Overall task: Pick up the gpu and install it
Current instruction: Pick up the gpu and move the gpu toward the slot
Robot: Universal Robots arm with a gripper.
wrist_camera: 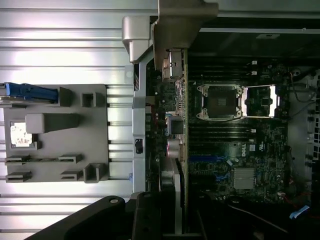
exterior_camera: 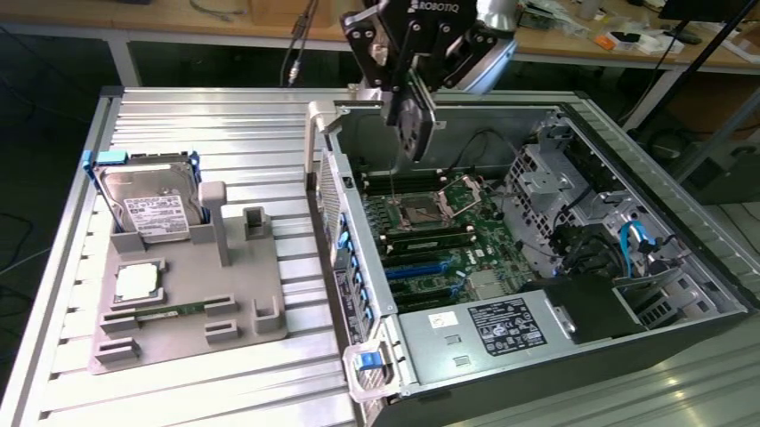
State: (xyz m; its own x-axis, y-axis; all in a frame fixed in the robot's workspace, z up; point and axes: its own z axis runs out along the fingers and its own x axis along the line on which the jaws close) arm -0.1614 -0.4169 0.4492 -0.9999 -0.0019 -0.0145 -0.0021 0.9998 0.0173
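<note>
- The jaws are clamped on the gpu, pinching its upper end between the two fingers.
- The gpu hangs straight down from the jaws as a dark, flat card, with most of its length below the fingertips.
- It is held in the air over the open computer case, towards the case's far end and near the wall on the exterior view's left.
- Its lower end looks clear of the motherboard; it sits in no slot.
- In the wrist view the gpu shows nearly edge-on, with small parts along its face. It runs just beside the case wall and alongside the motherboard.
- The processor socket lies open on the board, below the card and a little nearer. In the wrist view the socket is just beside the card's line.
- Blue card slots lie on the nearer part of the board.
- A power supply with a black label fills the near end of the case.
- A grey holder rests on the ribbed metal tabletop, on the exterior view's left of the case.
- In the holder, a hard drive in a blue frame stands upright at the far end. A processor chip lies flat nearer, and a green memory stick sits nearer still.
</note>
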